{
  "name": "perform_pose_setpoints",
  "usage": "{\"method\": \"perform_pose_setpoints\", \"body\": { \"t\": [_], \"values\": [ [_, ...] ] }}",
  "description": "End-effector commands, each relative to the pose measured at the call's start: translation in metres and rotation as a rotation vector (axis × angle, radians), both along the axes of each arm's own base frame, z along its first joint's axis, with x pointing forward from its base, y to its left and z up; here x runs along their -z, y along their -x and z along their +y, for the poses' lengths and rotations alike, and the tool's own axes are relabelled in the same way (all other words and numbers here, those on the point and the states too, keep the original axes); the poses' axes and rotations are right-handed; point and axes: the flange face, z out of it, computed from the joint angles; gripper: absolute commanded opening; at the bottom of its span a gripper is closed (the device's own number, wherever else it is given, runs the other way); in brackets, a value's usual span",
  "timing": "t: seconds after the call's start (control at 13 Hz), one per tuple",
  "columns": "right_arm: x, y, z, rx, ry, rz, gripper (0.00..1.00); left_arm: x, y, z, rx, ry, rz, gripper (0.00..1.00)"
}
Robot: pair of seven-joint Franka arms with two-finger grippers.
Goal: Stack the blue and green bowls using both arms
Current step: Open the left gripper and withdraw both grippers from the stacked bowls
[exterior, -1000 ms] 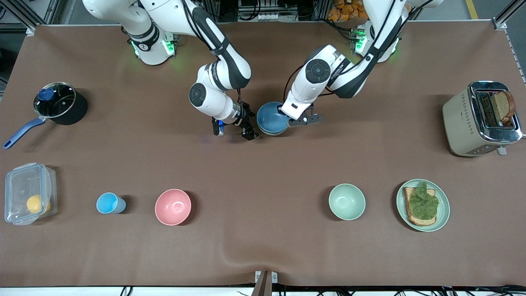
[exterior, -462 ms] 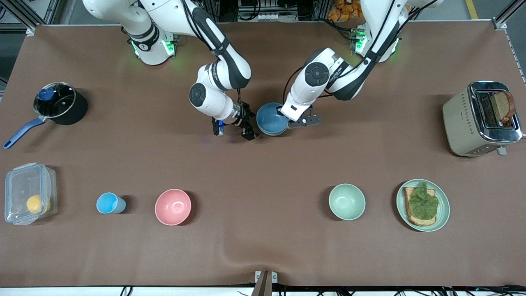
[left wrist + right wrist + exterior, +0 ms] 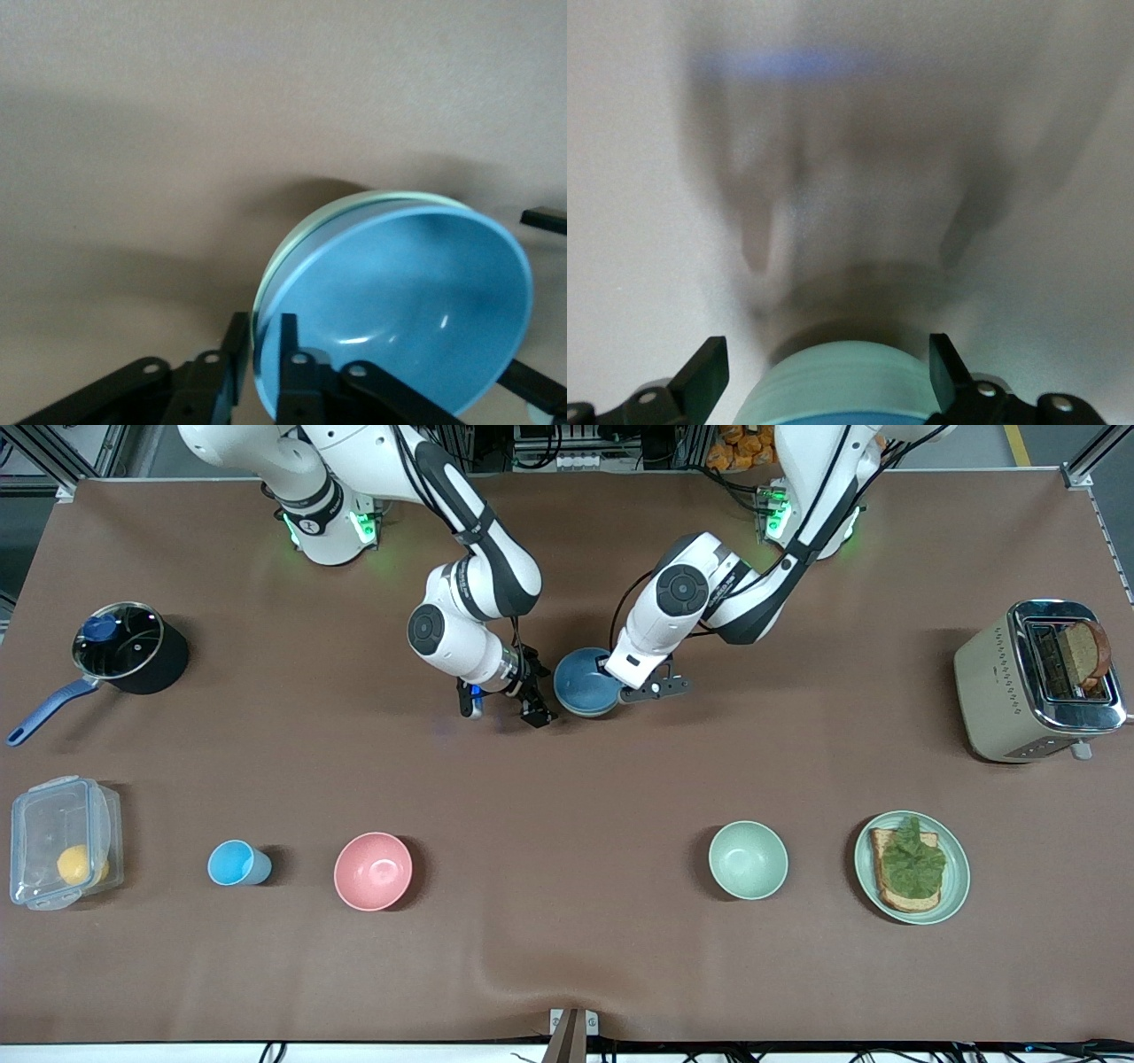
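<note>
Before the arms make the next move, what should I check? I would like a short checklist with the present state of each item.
1. Blue bowl nested inside green bowl: ok.
2. Left gripper jaws opening around the blue bowl's rim: ok.
3. Right gripper jaws open, one on each side of the stack: ok.
4. Stack resting flat on the table: cannot tell.
5. Mint bowl and pink bowl well apart from the stack: ok.

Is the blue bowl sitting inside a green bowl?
Yes: in the left wrist view, the blue bowl nests in the green bowl, whose rim shows around it.
</note>
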Motion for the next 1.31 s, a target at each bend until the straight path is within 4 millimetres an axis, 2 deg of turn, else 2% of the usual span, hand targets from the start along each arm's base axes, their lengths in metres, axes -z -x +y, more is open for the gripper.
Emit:
{"method": "perform_pose_setpoints", "body": {
  "t": [0.0,0.15,0.38,0.54,0.69,0.85,1.08,1.23],
  "values": [
    [0.004,0.002,-0.001,0.001,-0.006,-0.005,1.0,-0.03,-0.013,-0.003,-0.033,0.034,-0.049,1.0],
    [0.005,0.003,-0.003,-0.012,-0.004,-0.009,1.0,-0.07,-0.027,0.006,-0.057,0.054,-0.115,1.0],
    [0.008,0.01,-0.021,-0.044,0.012,-0.002,1.0,-0.15,-0.049,0.042,-0.111,0.044,-0.209,1.0],
    [0.003,0.012,-0.031,-0.057,0.013,-0.001,1.0,-0.204,-0.074,0.084,-0.181,0.027,-0.258,1.0],
    [-0.002,0.007,-0.053,-0.081,0.009,0.015,1.0,-0.248,-0.091,0.11,-0.22,-0.004,-0.27,1.0],
    [-0.018,-0.006,-0.082,-0.129,0.004,0.056,1.0,-0.291,-0.115,0.152,-0.216,-0.087,-0.302,1.0],
    [-0.035,-0.022,-0.122,-0.204,0.036,0.138,1.0,-0.341,-0.126,0.169,-0.191,-0.109,-0.278,1.0],
    [-0.05,-0.031,-0.145,-0.245,0.051,0.182,1.0,-0.357,-0.14,0.194,-0.18,-0.105,-0.295,1.0]
  ]
}}
